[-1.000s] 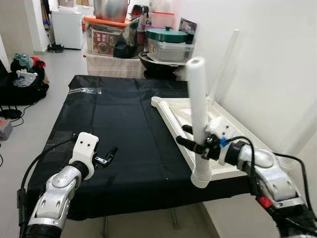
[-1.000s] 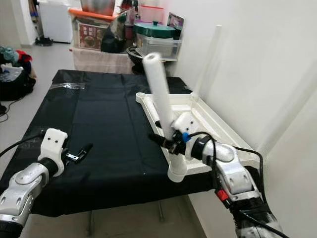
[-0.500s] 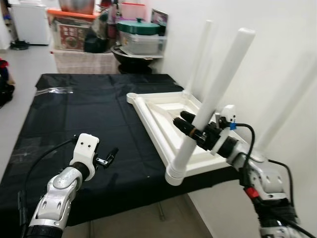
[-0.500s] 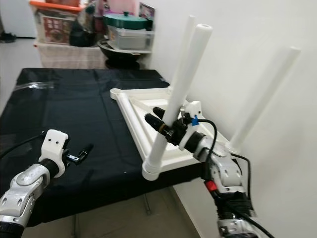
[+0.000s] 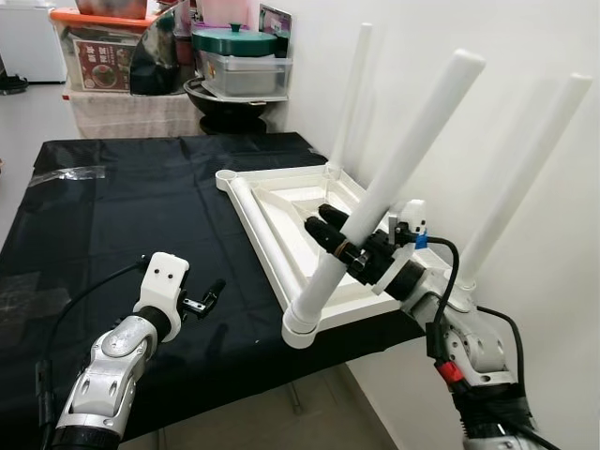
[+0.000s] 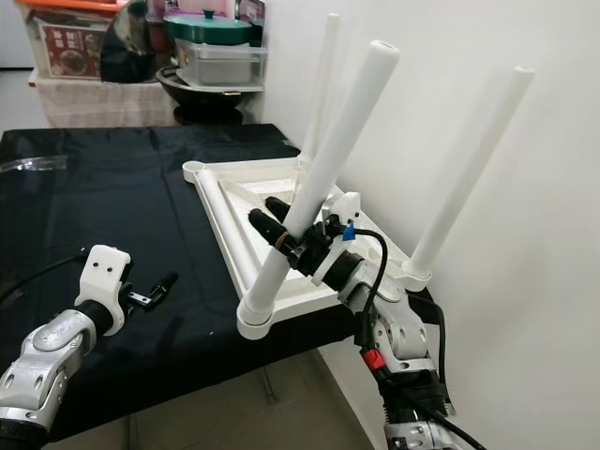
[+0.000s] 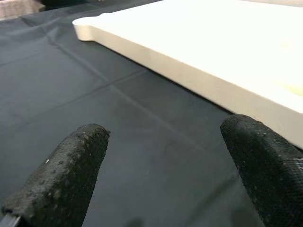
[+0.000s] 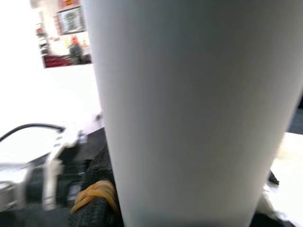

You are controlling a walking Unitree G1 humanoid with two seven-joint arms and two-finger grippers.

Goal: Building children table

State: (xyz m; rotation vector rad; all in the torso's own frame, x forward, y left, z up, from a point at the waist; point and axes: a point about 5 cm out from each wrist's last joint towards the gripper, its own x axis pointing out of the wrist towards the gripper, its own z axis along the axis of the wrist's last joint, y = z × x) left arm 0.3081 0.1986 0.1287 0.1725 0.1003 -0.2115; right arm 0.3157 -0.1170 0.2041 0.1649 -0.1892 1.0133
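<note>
Centre frame, the right gripper [image 5: 349, 251] clamps a leg [image 5: 394, 183] on the upturned tabletop [image 5: 281, 211]; three legs stand, the far-left corner apparently remains. Left gripper [image 7: 161, 156] wide, idle.

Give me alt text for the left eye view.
The right gripper clamps a white table leg tilted at the near corner of an upturned white tabletop on a black cloth; the left gripper hovers open nearby.

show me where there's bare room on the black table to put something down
The black cloth is bare from its far edge to the near edge, between the left end effector and the white tabletop. The wall side is crowded: the tabletop, its legs, and the right end effector shut on the near leg.
</note>
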